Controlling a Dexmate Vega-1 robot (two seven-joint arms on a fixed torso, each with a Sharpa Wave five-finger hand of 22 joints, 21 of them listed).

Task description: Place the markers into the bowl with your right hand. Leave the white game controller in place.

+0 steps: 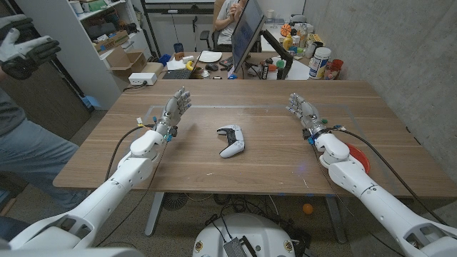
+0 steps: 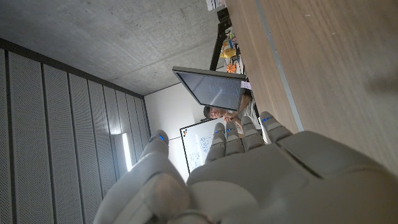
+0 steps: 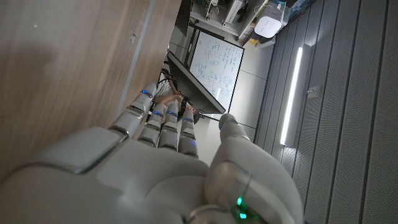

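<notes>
Mid-table, white game controller (image 1: 230,140), black grips, hands apart

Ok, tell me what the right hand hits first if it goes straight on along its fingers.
Nothing on the table, as far as the head view shows: the right hand points toward the far edge of the table, over bare wood. The white game controller lies off to its side.

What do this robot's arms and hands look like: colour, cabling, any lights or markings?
Both arms are glossy white rounded shells with black cables running alongside. The left hand and right hand are light grey, with small blue lights on the fingers; a green light glows at the right wrist.
</notes>
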